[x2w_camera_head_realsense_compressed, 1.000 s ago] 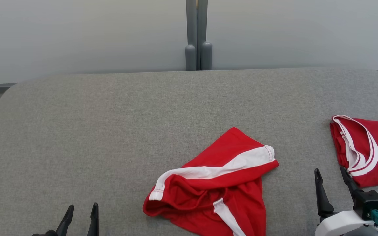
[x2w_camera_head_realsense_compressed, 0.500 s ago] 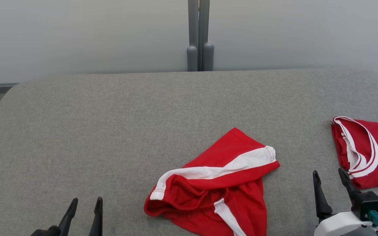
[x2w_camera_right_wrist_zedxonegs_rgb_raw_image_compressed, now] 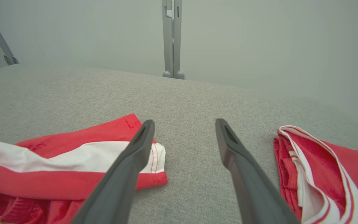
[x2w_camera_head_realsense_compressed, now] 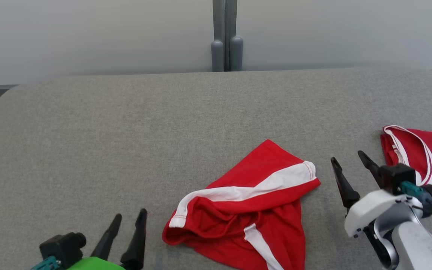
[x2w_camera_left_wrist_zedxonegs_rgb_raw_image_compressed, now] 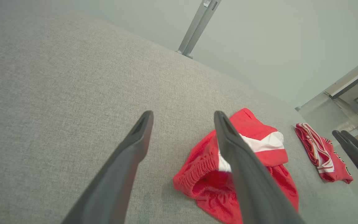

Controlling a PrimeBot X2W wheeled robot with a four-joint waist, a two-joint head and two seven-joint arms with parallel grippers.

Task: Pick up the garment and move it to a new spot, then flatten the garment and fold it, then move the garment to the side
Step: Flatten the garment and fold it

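Stretching wide, the grey table (x2w_camera_head_realsense_compressed: 126, 131) carries the red shorts (x2w_camera_head_realsense_compressed: 246, 210), crumpled near the robot, just right of centre, with a white band across them. A second red garment (x2w_camera_head_realsense_compressed: 422, 161) lies well apart at the far right. The left wrist view brings out the shorts' gathered waistband (x2w_camera_left_wrist_zedxonegs_rgb_raw_image_compressed: 197, 165); the right wrist view shows red stitching on the white hem (x2w_camera_right_wrist_zedxonegs_rgb_raw_image_compressed: 157, 158). The left gripper (x2w_camera_head_realsense_compressed: 131, 213) and the right gripper (x2w_camera_head_realsense_compressed: 347, 156) flank the shorts, fingers apart, holding nothing.
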